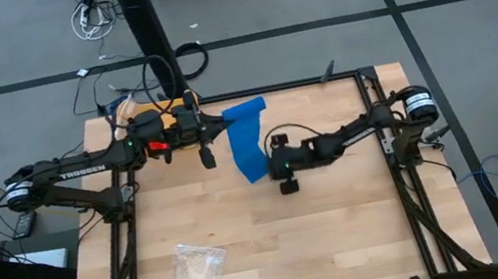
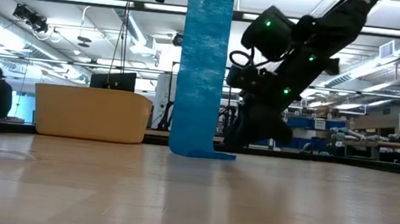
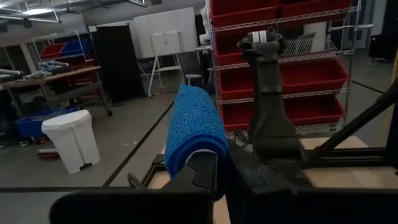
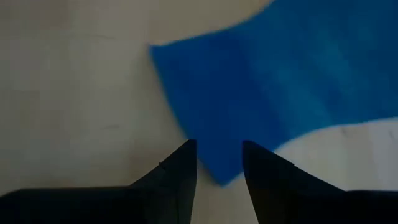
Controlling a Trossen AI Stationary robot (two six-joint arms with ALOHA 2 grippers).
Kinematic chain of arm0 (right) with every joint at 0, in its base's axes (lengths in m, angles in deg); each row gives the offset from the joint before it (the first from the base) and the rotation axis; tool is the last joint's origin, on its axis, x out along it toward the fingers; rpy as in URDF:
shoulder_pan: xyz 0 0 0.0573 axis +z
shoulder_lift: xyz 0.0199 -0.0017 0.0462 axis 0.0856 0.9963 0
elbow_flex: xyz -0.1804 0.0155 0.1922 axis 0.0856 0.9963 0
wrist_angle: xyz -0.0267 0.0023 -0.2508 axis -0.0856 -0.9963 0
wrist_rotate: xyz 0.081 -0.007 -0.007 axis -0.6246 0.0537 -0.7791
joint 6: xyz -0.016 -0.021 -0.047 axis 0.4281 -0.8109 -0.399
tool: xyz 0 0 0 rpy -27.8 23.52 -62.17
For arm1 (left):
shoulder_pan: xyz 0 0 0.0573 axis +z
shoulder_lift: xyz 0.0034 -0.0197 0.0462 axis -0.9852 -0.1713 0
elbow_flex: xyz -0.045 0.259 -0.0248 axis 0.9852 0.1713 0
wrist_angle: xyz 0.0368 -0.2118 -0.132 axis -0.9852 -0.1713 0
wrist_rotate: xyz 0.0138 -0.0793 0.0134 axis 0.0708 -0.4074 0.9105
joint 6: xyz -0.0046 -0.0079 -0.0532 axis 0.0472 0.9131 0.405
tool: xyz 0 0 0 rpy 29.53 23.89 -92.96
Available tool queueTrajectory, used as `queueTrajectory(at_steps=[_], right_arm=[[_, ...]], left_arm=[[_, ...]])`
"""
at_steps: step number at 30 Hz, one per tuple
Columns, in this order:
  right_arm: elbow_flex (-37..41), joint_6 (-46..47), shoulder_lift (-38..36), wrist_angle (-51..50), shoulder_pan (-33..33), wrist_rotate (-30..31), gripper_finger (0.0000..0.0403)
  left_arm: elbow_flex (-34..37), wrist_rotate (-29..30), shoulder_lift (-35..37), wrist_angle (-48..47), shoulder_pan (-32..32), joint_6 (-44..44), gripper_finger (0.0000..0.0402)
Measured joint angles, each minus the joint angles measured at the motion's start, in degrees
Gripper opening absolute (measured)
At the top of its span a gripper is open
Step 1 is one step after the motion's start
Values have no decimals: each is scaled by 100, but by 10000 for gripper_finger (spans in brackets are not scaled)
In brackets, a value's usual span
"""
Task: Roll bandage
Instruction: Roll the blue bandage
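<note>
We see the left end effector [image 1: 198, 126] clamped on the bandage [image 1: 249, 139], which hangs down to the table [image 1: 346, 235]; the right end effector [image 4: 217, 163] hovers part-open over its lower end.

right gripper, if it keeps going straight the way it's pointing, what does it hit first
Most likely the loose bottom end of the bandage lying on the table. The right gripper points down at that edge, fingers apart, though how far above it is unclear.

Bandage [image 1: 248, 140] hanging from left hand [image 1: 211, 125] onto tabletop [image 1: 346, 235]; right hand [image 1: 272, 169] beside its lower end; bag [image 1: 197, 271] near front edge.
</note>
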Motion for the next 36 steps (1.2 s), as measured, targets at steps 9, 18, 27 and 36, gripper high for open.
queueTrajectory(at_steps=[9,18,27,36], right_arm=[[17,-191,267,217,-313,-1052,123],[-4,-86,653,543,-370,-1131,45],[-7,179,-434,-500,691,-377,4],[-166,988,-1615,-1005,2329,789,2]], left_arm=[[0,-4,0,-8,28,-28,19],[0,2,0,-52,28,-154,19],[0,409,0,-441,61,-678,19],[2,690,2,-1166,66,-1038,19]])
